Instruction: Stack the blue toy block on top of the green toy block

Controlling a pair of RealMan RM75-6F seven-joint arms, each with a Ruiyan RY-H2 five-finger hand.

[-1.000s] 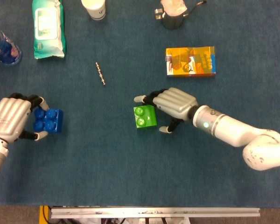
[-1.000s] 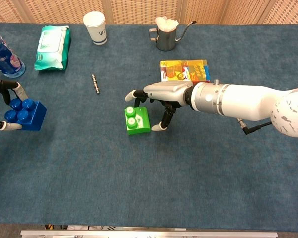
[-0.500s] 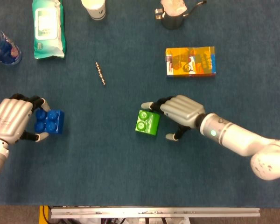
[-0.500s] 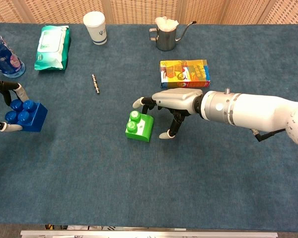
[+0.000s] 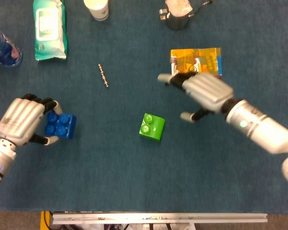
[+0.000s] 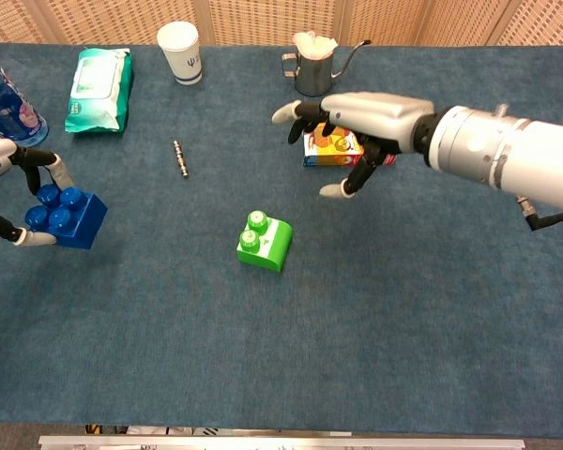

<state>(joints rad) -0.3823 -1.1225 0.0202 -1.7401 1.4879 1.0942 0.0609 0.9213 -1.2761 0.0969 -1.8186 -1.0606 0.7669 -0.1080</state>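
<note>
The green block [image 5: 151, 126] [image 6: 264, 241] lies alone near the middle of the blue cloth, turned slightly askew, studs up. My right hand [image 5: 204, 93] [image 6: 361, 121] hovers up and to the right of it, fingers spread and holding nothing. At the far left my left hand [image 5: 25, 120] [image 6: 2, 178] grips the blue block [image 5: 60, 125] [image 6: 67, 215], which looks lifted a little off the cloth and tilted.
An orange box [image 5: 198, 61] lies partly under my right hand. A small metal rod [image 5: 103, 75] lies left of centre. At the back stand a wipes pack [image 5: 49, 29], a paper cup [image 5: 97, 8], a metal pitcher [image 5: 176, 16] and a bottle [image 5: 3, 47].
My right hand let go of the green block and rose away up and to the right. My left hand moved right with the blue block in its grip.
</note>
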